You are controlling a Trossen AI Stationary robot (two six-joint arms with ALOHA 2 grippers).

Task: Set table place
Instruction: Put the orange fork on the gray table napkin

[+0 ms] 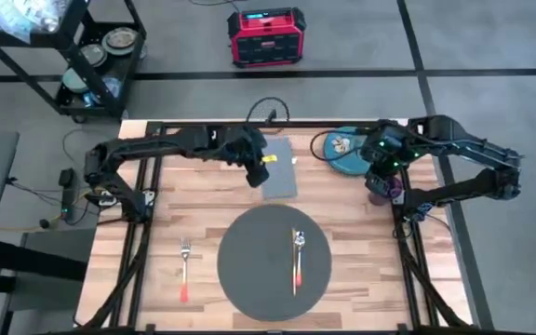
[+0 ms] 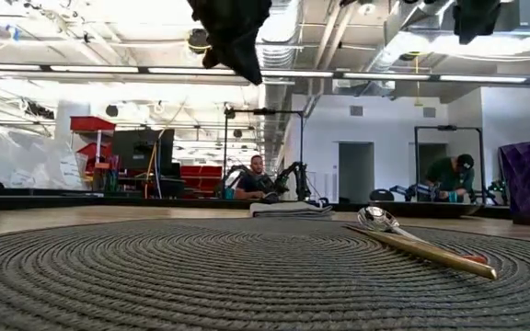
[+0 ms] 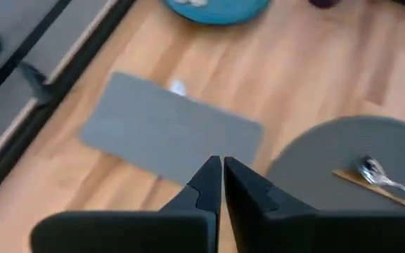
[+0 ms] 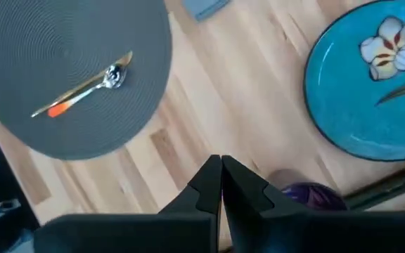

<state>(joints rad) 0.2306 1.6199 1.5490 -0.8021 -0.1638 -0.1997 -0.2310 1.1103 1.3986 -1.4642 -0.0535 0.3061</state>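
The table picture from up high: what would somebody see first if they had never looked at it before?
Probably the big round dark grey placemat near the front edge of the wooden table, with a spoon and a knife lying on its right part. Next, the bright teal plate with a flower on it, at the back right, beside the right gripper, which is shut. The left gripper, also shut, hangs over the grey napkin.

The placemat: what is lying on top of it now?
A spoon with an orange handle tip and a gold-coloured knife lie on the placemat, toward its right side. The table beneath the mat is covered, so anything under it cannot be seen.
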